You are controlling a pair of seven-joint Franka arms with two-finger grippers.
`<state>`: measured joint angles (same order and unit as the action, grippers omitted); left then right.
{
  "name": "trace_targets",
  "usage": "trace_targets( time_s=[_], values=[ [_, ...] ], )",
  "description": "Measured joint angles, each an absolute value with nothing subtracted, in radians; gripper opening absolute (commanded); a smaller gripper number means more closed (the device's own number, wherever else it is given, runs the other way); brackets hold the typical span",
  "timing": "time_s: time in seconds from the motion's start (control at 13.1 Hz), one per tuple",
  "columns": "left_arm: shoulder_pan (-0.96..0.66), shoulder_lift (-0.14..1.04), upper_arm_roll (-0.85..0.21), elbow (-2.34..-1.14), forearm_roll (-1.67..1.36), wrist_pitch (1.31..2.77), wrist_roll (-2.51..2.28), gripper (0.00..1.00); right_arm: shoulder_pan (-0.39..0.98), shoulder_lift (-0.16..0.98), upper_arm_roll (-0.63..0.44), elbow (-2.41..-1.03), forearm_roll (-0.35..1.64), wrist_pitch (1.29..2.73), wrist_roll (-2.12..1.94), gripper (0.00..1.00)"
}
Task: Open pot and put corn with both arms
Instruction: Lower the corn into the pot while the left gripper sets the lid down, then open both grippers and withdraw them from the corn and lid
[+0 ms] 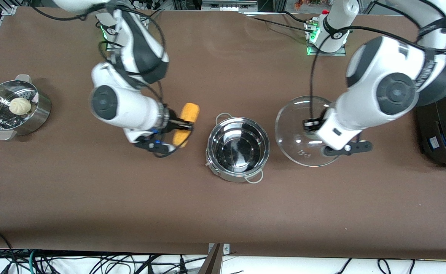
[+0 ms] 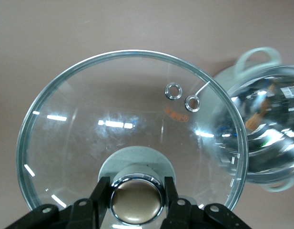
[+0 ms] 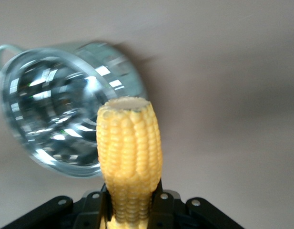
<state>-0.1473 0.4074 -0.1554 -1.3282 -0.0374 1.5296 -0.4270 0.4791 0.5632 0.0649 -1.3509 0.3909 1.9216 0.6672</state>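
My right hand (image 1: 181, 127), mid-frame over bare desk (image 1: 223, 205) beside the open pot (image 1: 238, 148), clamps the stiff, light corn (image 1: 189, 113) midway, while my left hand (image 2: 137, 198) pinches the fragile glass lid (image 1: 303, 131) by its knob.

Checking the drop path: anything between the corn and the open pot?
Nothing visible. The right gripper holds the corn over bare table beside the pot, which is open and empty. The left gripper holds the lid by its knob, off toward the left arm's end.
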Motion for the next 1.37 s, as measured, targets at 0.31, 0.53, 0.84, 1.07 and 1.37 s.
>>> trace_targets(
  time_s=[0.31,0.53,0.84,1.07,1.37],
  values=[
    [-0.016,0.209,-0.155,-1.676,0.015,1.671,-0.284,0.00,0.601,0.713,0.065,-1.309,0.460,2.222,0.706,0.13],
    [0.030,0.135,-0.156,-1.964,0.022,1.928,-0.275,0.00,0.644,0.792,0.065,-1.284,0.463,2.293,0.736,0.19],
    [0.081,0.143,-0.156,-2.129,0.022,2.107,-0.265,0.00,0.652,0.819,0.062,-1.268,0.463,2.312,0.734,0.79],
    [0.096,0.181,-0.156,-2.135,0.022,2.149,-0.263,0.00,0.652,0.820,0.060,-1.267,0.463,2.312,0.730,1.00],
    [0.118,0.274,-0.156,-2.137,0.022,2.221,-0.262,0.05,0.650,0.820,0.050,-1.246,0.463,2.312,0.726,1.00]
  ],
)
